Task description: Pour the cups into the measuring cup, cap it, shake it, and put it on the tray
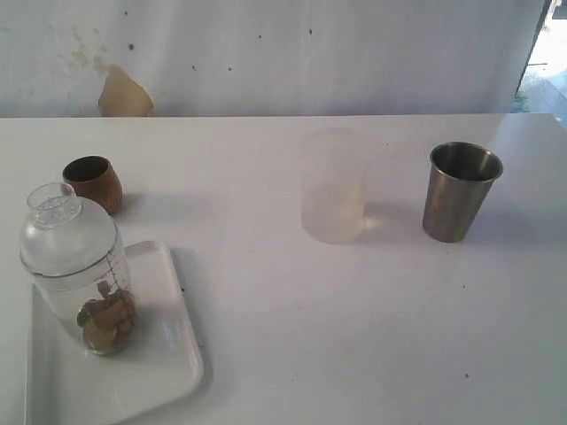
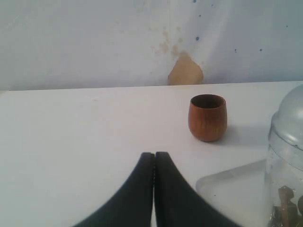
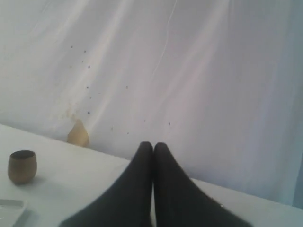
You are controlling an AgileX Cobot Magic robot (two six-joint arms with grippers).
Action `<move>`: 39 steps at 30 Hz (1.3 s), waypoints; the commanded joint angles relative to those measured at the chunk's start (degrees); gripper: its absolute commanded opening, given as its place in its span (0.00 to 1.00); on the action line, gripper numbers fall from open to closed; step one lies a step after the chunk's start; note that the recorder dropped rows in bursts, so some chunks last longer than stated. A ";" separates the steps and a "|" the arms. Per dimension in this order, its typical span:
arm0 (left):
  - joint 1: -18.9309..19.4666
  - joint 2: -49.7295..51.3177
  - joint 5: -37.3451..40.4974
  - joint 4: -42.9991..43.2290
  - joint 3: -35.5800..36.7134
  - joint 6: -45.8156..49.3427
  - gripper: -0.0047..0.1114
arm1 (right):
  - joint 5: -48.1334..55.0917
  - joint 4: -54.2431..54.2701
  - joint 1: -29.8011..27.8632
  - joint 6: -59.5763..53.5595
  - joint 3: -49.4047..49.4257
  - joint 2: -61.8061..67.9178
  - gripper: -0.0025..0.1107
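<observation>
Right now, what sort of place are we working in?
Likely a makeshift test bench, not a kitchen: a plain white table, a stained white sheet hung behind it, and only a few props, such as the steel cup and the capped measuring cup on a tray.

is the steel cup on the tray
No, the steel cup stands on the bare table, well to the right of the tray, which holds only the capped measuring cup.
</observation>
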 commanded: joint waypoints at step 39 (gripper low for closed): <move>0.09 -0.26 -0.31 0.10 0.25 -0.09 0.05 | -1.68 -1.22 -11.83 4.74 26.05 -0.21 0.02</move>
